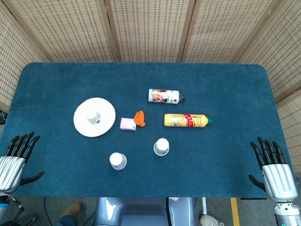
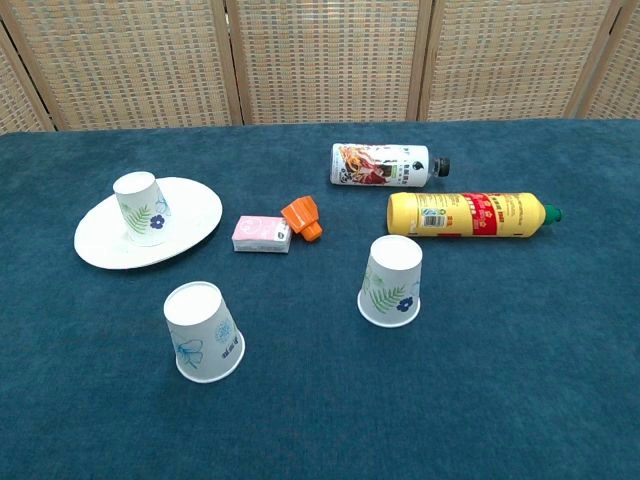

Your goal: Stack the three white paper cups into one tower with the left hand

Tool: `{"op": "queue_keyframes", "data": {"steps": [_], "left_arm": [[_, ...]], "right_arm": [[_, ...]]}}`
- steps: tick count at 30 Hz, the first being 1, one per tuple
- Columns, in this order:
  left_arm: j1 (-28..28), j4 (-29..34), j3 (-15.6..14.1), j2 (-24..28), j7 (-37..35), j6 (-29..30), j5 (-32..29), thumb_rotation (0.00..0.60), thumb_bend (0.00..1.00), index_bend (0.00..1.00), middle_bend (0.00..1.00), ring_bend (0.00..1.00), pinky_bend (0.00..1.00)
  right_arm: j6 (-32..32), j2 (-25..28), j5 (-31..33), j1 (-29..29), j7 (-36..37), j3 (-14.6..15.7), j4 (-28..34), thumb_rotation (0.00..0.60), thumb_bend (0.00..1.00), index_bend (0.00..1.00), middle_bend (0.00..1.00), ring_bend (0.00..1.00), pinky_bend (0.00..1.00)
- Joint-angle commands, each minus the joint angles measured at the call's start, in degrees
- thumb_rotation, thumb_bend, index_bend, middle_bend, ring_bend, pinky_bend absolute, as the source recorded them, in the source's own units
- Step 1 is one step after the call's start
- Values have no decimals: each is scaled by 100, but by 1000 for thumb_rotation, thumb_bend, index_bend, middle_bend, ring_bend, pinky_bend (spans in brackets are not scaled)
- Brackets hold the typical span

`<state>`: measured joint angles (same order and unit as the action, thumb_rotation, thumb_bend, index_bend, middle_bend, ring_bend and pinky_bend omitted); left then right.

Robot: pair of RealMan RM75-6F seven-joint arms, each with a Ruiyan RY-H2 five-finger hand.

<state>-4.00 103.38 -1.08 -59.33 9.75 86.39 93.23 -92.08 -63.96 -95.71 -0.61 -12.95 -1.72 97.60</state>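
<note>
Closest to us in the chest view stands the near-left cup [image 2: 204,333], upside down on the desk [image 2: 520,400], about level with our left hand [image 1: 18,157] and well toward the middle. That hand hovers at the desk's near left edge, empty, fingers apart and stretched forward. Our right hand [image 1: 273,167] mirrors it at the near right edge, likewise holding nothing with fingers spread.

Farther toward the middle from the left hand stands the second cup [image 2: 391,281], also inverted. The third cup [image 2: 141,208] sits inverted on the white plate [image 2: 195,225], ahead of the left hand and farther off than the first.

Nothing is stacked yet, so we judge the first step to be a reach for the near-left cup. We should close on its sides lightly, since paper walls crumple, lift it straight up, then lower it squarely over another inverted cup. The pink box [image 2: 262,233], orange piece [image 2: 302,219] and two lying bottles [image 2: 385,164] [image 2: 468,215] lie beyond our path; we should keep clear of them.
</note>
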Motion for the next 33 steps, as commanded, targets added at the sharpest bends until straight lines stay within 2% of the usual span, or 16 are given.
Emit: {"op": "queue_keyframes", "data": {"steps": [1,7,13,15,18,20,23,28,33], "left_arm": [[-7,4,4,3,-10,-20,-23,600,0,0,0,0,0],[-75,-56,2,-8,-84,-54,115,600,0,0,0,0,0],[-621,163,148,63,101,-659,377,600,0,0,0,0,0],[-994,403,335,98,303,-1098,338,600,0,0,0,0,0],[-1968,711,821,5,729,-2237,154,600,0,0,0,0,0],[-2623,678,1161,-203,981,-2980,-132,600,0,0,0,0,0],[-3337,469,1548,-606,1478,-3562,-409,600,3,0,0,0,0],[-4396,-82,1927,-1390,1831,-4455,-1080,600,102,67,0,0,0],[-5278,-882,1998,-2178,2111,-5123,-1719,600,125,142,0,0,0]], "right_arm": [[-8,-1,-4,3,-4,-1,0,600,0,0,0,0,0],[68,-13,62,-11,14,4,17,600,0,0,0,0,0],[189,11,245,-70,68,-73,19,600,0,0,0,0,0],[221,20,313,-96,93,-115,34,600,0,0,0,0,0],[292,30,479,-142,108,-202,46,600,0,0,0,0,0],[320,23,582,-156,97,-246,41,600,0,0,0,0,0],[354,4,696,-161,62,-273,5,600,0,0,0,0,0],[426,-8,885,-185,75,-332,-25,600,0,0,0,0,0],[507,10,1060,-219,129,-393,-49,600,0,0,0,0,0]]}}
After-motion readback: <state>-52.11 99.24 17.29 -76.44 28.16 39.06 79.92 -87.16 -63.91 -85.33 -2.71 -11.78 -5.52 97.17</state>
